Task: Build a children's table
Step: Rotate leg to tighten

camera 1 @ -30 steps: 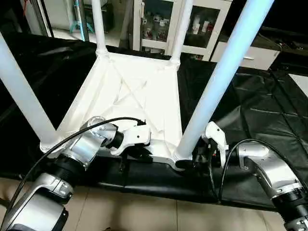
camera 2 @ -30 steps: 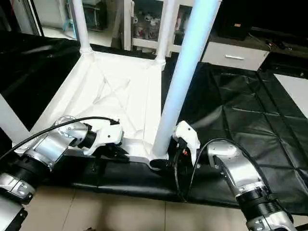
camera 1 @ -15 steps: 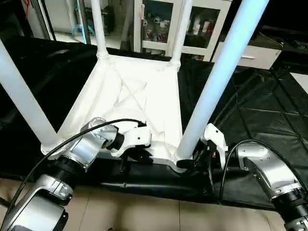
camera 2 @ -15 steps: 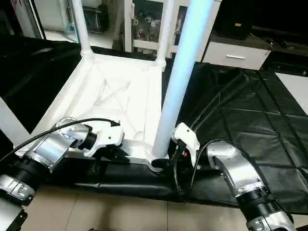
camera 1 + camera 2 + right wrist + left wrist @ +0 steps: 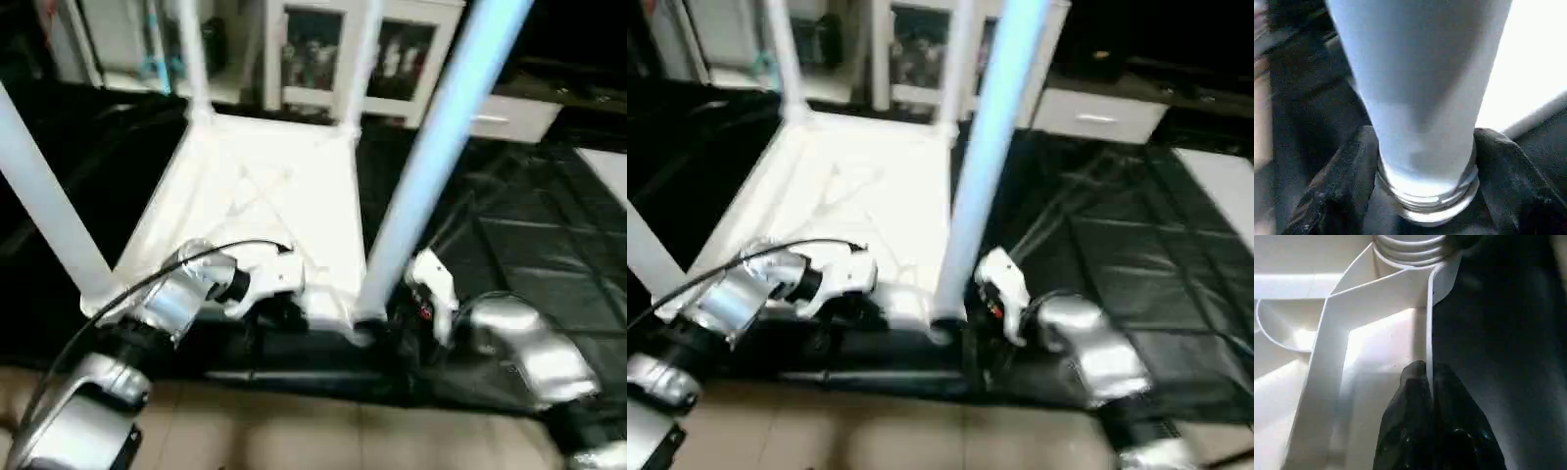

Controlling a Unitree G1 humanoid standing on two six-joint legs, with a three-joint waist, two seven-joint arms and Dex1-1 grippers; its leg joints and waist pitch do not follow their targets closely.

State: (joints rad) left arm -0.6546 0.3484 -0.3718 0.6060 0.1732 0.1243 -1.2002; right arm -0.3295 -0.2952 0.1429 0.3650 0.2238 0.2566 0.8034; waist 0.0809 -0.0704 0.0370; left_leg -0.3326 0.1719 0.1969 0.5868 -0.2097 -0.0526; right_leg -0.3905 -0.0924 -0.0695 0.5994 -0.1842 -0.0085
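tabletop: white plastic square tabletop w/ ribbed X-braced underside [image 5: 265,211], lying upside down on the black-covered worktable [image 5: 509,230], near edge at the worktable's front edge.
legs: 4 long white tubular legs stand up from the corner sockets: near-right leg [image 5: 431,162], near-left leg [image 5: 44,211], far-left leg [image 5: 193,59], far-right leg [image 5: 364,59].
near-right socket: round ribbed collar [image 5: 1425,188] at the near-right leg's base; leg seated in it, upright w/ slight lean.
right gripper: right gripper [image 5: 1425,161] at the base of the near-right leg, one black finger [image 5: 1339,183] on each side of the tube just above the collar, pads touching it; closed around the leg.
left gripper: left gripper [image 5: 1429,382] on the tabletop's near edge, between the 2 near legs, closer to the near-right one. Black fingertips [image 5: 1413,382] pinch the thin upright rim wall [image 5: 1429,328] from both sides; closed on the rim.
arms: silver left forearm [image 5: 147,313] w/ black cable [image 5: 127,284] looping over it; silver right forearm [image 5: 529,348] coming in from the right, white wrist housing [image 5: 431,289] just beside the leg.
floor: beige tiled floor [image 5: 294,441] below the worktable's front edge.
background: white glass-door cabinet [image 5: 343,44] behind the far legs; blurred, contents cannot tell.
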